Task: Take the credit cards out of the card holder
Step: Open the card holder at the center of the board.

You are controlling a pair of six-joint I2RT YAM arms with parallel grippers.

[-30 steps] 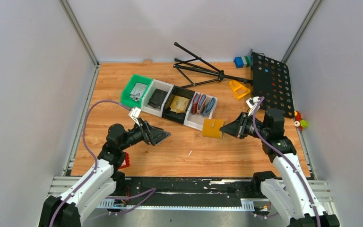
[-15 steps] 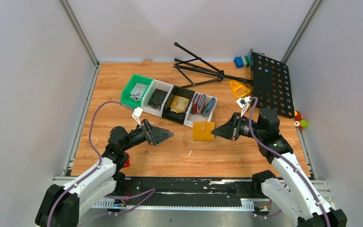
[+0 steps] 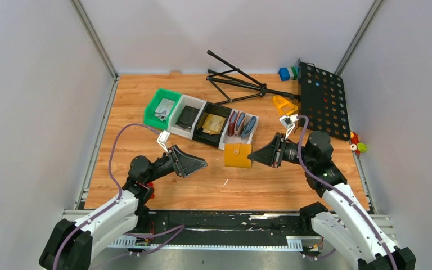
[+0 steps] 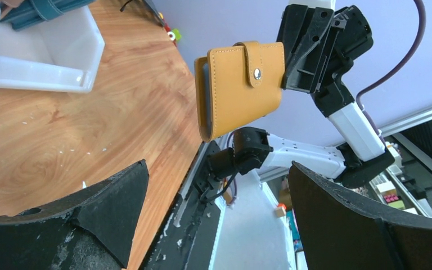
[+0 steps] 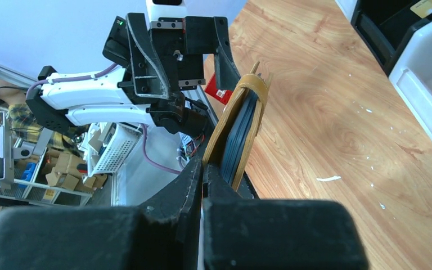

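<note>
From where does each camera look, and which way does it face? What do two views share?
Top external: above and behind the robot, looking down on the table; both arms show.
Left wrist: on the left gripper, facing the right arm; own open fingers at the bottom.
Right wrist: on the right gripper, facing the left arm; own fingers shut on the card holder.
Shared: both wrist views show the card holder and the opposite arm.
</note>
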